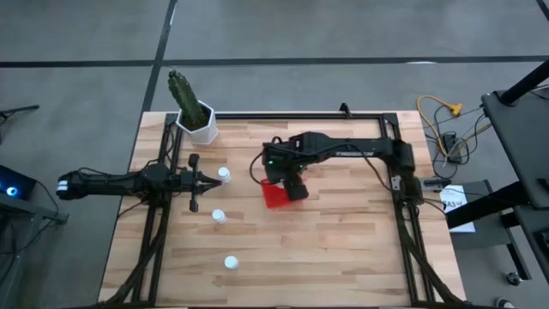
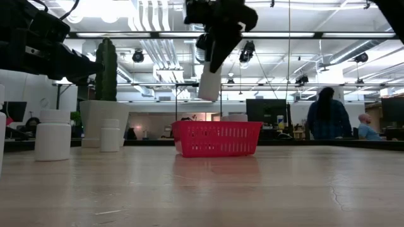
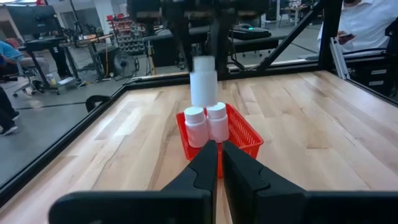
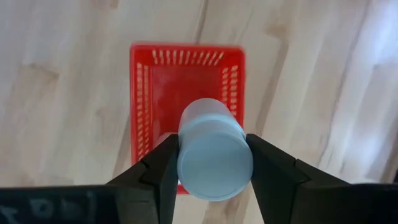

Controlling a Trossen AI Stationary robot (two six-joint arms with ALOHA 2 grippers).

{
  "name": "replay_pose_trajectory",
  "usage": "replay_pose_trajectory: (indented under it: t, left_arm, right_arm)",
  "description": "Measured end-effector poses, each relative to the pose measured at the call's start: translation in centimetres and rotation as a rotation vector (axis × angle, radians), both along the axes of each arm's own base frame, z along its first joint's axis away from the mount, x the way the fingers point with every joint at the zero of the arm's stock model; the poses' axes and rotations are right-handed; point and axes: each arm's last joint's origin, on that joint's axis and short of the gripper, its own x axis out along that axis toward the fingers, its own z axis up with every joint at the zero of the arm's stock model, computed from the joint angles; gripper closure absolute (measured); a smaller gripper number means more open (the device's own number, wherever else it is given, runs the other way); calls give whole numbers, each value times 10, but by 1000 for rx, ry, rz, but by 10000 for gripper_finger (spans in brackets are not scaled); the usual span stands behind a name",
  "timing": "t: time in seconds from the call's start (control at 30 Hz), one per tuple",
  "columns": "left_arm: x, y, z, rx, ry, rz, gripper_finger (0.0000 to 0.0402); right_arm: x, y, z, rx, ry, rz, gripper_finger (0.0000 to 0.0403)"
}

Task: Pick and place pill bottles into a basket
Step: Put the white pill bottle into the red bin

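My right gripper (image 1: 292, 184) is shut on a white pill bottle (image 2: 209, 82) and holds it in the air over the red mesh basket (image 1: 273, 197), which sits mid-table. In the left wrist view two bottles (image 3: 194, 124) (image 3: 216, 121) stand upright in the basket's (image 3: 245, 140) end farthest from my left arm. Three more bottles stand on the table to the left: (image 1: 224, 175), (image 1: 219, 216), (image 1: 230, 262). My left gripper (image 3: 219, 148) is shut and empty, raised above the table left of the basket, fingers pointing toward it. My right gripper pinches the bottle's upper end (image 4: 214, 165) between its two fingers (image 4: 165, 165), one on each side of the round wall. The fingers come from above, pointing down. The bottle hangs below them, near upright, clear of the basket's rim (image 2: 218, 123).
A white hexagonal pot with a green cactus (image 1: 199, 120) stands at the table's far left corner. Black frame rails (image 1: 403, 197) run along the table's sides and far edge. Bare wood lies on the near and right sides. People show in the room beyond (image 2: 325, 116).
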Motion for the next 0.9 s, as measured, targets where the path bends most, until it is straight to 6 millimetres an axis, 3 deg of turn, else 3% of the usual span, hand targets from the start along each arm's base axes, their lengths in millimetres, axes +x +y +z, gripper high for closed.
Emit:
replay_pose_trajectory:
  t: [0.3,0.9]
  left_arm:
    - [0,0,0,0,1,0,396]
    - [0,0,0,0,1,0,396]
  right_arm:
    - [20,-2,-28,4,71,40,254]
    - [19,-12,-63,-2,100,50,254]
